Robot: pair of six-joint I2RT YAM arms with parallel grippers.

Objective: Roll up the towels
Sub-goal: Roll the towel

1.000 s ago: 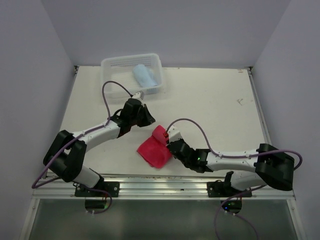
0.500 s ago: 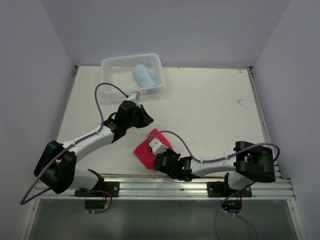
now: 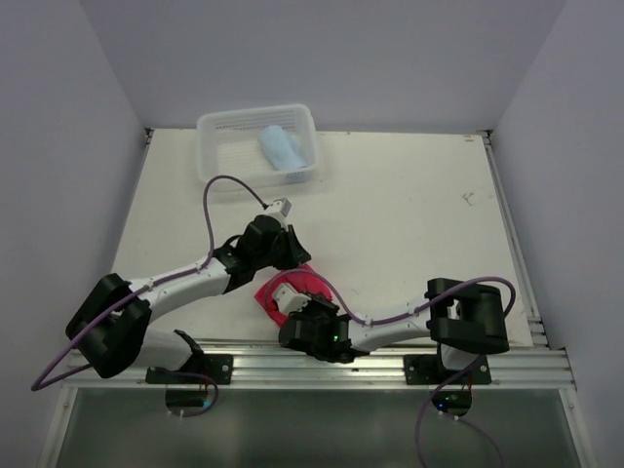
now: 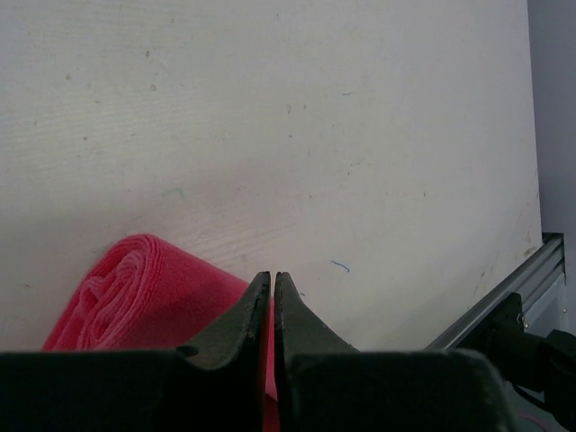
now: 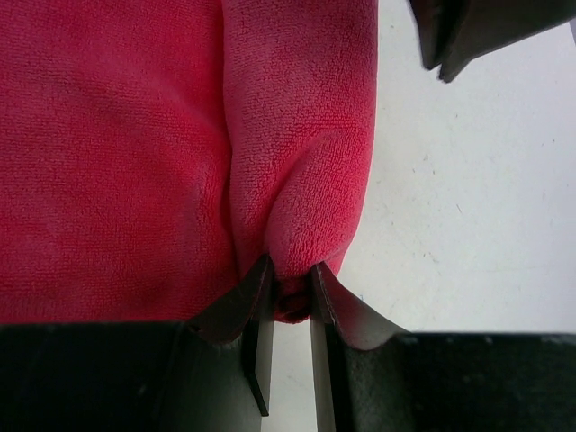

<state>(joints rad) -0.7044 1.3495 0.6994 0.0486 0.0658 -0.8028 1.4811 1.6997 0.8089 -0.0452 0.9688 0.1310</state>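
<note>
The pinkish-red towel lies bunched near the table's front edge, mostly covered by both grippers. My right gripper is shut on a thick fold of this towel, and the fold bulges out between its fingertips. My left gripper comes in from behind with its jaws shut. Its tips hover above the edge of the rolled red towel, and red cloth shows behind the thin slit. The light blue towel sits rolled in the basket.
The clear plastic basket stands at the back left of the white table. An aluminium rail runs along the near edge, close under the grippers. A dark finger of the left gripper shows at the right wrist view's top right.
My right gripper has pulled the red towel left and toward the near edge, bunching it up. My left gripper, shut throughout, has moved level toward the near edge, to just above the towel's edge.
</note>
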